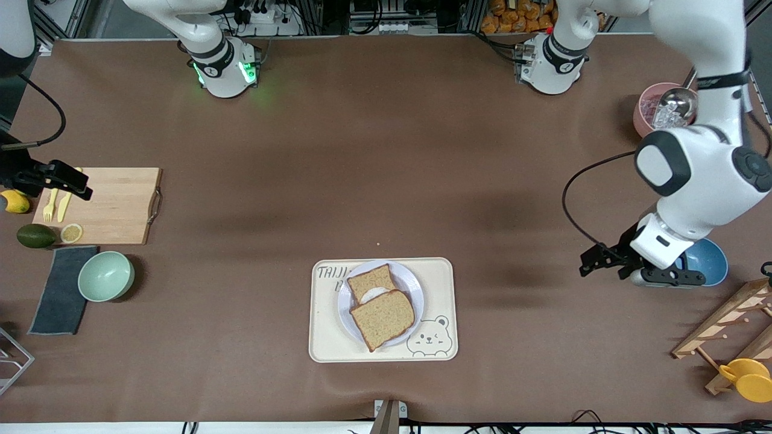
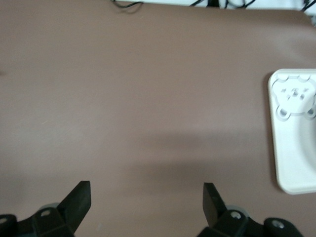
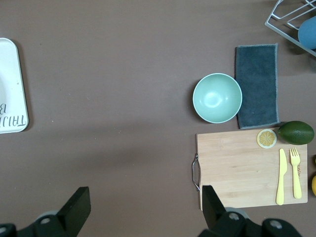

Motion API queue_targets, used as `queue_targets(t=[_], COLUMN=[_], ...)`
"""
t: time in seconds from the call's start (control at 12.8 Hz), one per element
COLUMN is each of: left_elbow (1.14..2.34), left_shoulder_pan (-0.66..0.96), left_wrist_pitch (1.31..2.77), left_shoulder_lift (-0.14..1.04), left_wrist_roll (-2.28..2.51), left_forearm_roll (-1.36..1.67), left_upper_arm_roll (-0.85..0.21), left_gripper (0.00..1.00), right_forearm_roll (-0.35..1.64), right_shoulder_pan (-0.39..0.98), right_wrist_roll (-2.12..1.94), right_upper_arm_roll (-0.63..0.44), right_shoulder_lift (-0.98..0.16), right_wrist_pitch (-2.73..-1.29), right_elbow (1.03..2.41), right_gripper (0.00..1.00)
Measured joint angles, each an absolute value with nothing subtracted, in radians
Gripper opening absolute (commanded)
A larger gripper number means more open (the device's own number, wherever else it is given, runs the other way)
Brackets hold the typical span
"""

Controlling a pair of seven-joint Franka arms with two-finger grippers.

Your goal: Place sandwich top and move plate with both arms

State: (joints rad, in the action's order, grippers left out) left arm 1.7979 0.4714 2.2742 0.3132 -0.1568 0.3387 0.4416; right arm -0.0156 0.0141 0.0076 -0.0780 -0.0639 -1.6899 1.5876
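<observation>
The pale grey-lavender plate [image 1: 408, 288] sits on the cream bear-print tray [image 1: 437, 283], near the front camera at mid table. On the plate, the plain brown sandwich top [image 1: 383, 319] lies partly over the egg slice [image 1: 370, 281]; a bit of egg white shows between them. My left gripper [image 1: 594, 260] is open and empty, high over bare table toward the left arm's end; its wrist view [image 2: 147, 195] shows the tray's bear corner [image 2: 291, 148]. My right gripper [image 1: 84, 185] is open and empty over the wooden cutting board [image 1: 114, 205]; its wrist view [image 3: 145, 200] shows the tray's edge [image 3: 10, 84].
The board [image 3: 242, 168] carries a yellow knife and fork [image 3: 289, 175] and a lemon slice. A green bowl [image 1: 105, 275], dark cloth [image 1: 60, 289] and avocado [image 1: 35, 235] lie beside it. A blue bowl [image 1: 708, 259], pink bowl [image 1: 654, 111] and wooden rack [image 1: 730, 331] stand at the left arm's end.
</observation>
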Motion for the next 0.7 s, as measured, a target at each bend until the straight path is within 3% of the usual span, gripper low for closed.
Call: queue_targets(t=[0.39,0.7], left_elbow=[1.538,1.474], left_shoulder_pan=[0.475,0.477], left_wrist_pitch=[1.847,1.769], left_shoulder_lift=[0.271,0.262], left_wrist_roll=[-0.024,0.026], left_forearm_roll=[0.248,0.203], left_upper_arm_roll=[0.442,0.439], left_gripper=[1.00,1.00], right_forearm_roll=[-0.016,-0.016], right_shoulder_pan=[0.014,0.011], right_wrist_roll=[0.008,0.008], right_upper_arm_roll=[-0.078,-0.079], right_shoulder_lift=[-0.066,-0.066], right_wrist_pitch=[-1.689,-1.681], right_elbow=[1.589,1.589], right_gripper=[1.00,1.00])
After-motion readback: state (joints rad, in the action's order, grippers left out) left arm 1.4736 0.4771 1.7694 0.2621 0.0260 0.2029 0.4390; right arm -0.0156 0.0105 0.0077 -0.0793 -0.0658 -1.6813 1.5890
